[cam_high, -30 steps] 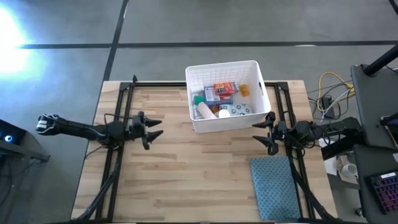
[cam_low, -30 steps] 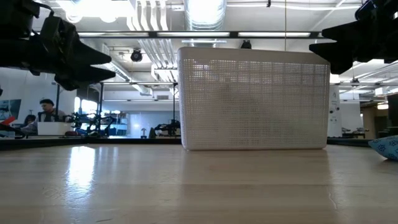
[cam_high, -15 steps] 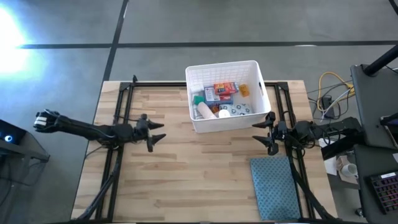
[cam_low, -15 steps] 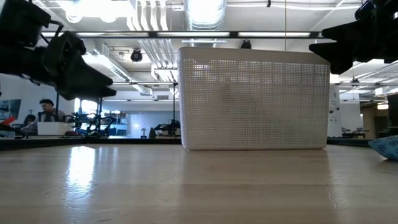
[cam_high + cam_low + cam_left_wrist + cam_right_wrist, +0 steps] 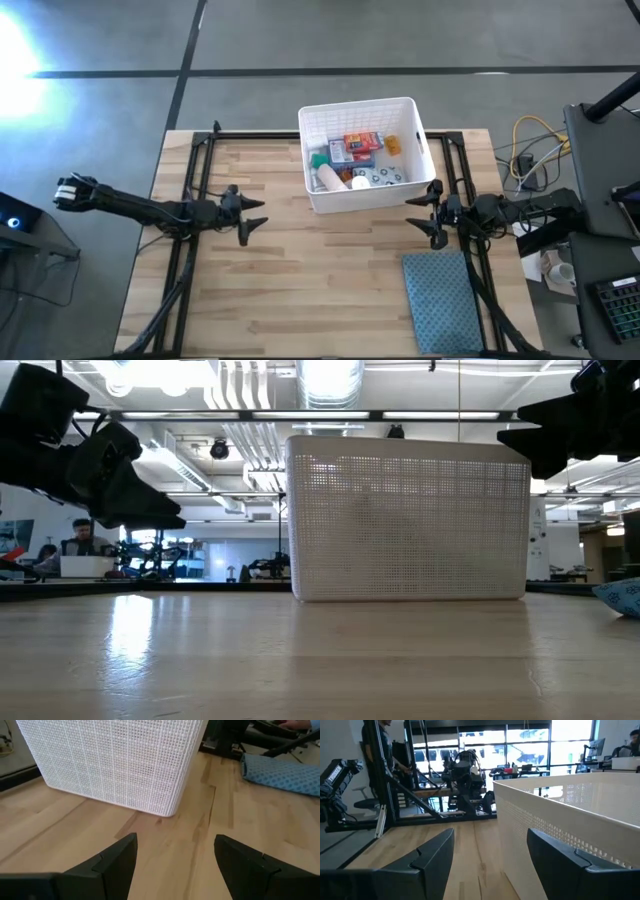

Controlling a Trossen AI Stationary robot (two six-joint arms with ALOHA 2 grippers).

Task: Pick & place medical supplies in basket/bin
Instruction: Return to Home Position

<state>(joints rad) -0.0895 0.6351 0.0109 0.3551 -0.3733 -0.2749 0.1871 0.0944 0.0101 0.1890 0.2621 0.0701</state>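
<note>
settling: left hand [image 5: 252, 213], fingers spread and empty, off the basket's [image 5: 313, 125] left near corner. over the last second it has dipped lower and tilted downward, and it barely shifts in the final half-second. right hand [image 5: 428, 212], likewise spread and empty, off the basket's right near corner, unchanged. medical supplies [image 5: 352, 165]: all gathered inside the basket, an orange-red box [image 5: 362, 142] among them; none seen on the tabletop [image 5: 320, 280] around the basket. judgement: sorting looks finished, arms parking. teal-grey mat [image 5: 440, 300]: out past the basket's right near corner, nothing on it. writing: box labels too small to read; no brand legible.
</note>
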